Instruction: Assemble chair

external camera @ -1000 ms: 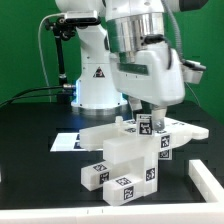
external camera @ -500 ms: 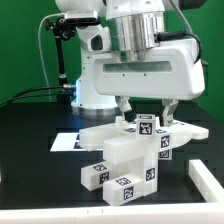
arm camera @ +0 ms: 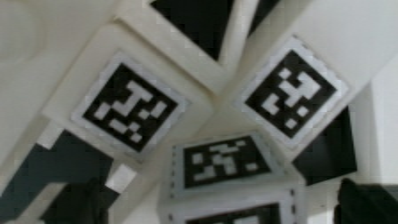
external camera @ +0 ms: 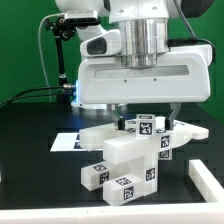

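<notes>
The chair [external camera: 125, 155] stands mid-table as a stack of chunky white blocks with black-and-white tags. A small tagged block [external camera: 146, 126] sits at its top. My gripper [external camera: 147, 120] hangs right over that block, with one finger on each side and a gap showing at both. It is open and holds nothing. In the wrist view the tagged white faces [arm camera: 222, 160] fill the picture close up. The dark fingers [arm camera: 71, 200] stand at either side of the white part, and the gripper [arm camera: 217, 200] straddles it.
The marker board [external camera: 68, 142] lies flat behind the chair toward the exterior view's left. A long white bar [external camera: 205, 182] lies at the exterior view's lower right. The arm's white base [external camera: 95, 85] stands behind, and black tabletop surrounds the chair.
The hand has turned broadside to the exterior camera and come lower over the chair's top block. The fingers now sit on both sides of it.
</notes>
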Robot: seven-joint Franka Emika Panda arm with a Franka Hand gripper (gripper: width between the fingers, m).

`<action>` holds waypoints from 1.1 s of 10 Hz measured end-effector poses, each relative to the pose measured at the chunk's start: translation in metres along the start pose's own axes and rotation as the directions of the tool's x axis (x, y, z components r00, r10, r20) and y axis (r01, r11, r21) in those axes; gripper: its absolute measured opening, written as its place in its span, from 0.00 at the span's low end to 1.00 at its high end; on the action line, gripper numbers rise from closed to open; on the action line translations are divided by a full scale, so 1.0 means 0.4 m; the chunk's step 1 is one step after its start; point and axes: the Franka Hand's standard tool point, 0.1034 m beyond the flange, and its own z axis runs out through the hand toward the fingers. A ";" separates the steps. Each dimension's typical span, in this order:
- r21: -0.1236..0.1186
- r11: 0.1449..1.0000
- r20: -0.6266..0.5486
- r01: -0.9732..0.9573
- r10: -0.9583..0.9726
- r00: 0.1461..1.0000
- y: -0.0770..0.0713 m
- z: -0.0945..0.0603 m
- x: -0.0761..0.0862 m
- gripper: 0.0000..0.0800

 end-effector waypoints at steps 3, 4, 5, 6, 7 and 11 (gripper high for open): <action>0.000 0.990 0.001 -0.139 0.139 0.990 0.000 0.001 -0.001 0.33; 0.000 0.980 0.001 -0.199 0.199 0.980 0.000 0.001 -0.001 0.33; 0.000 0.970 0.001 -0.243 0.243 0.970 0.000 0.002 -0.001 0.33; 0.000 0.952 0.001 -0.305 0.305 0.952 0.000 0.001 -0.001 0.33; 0.000 0.934 0.001 -0.356 0.356 0.934 0.000 0.001 -0.001 0.33; 0.000 0.818 0.002 -0.576 0.576 0.818 0.001 0.001 0.000 0.33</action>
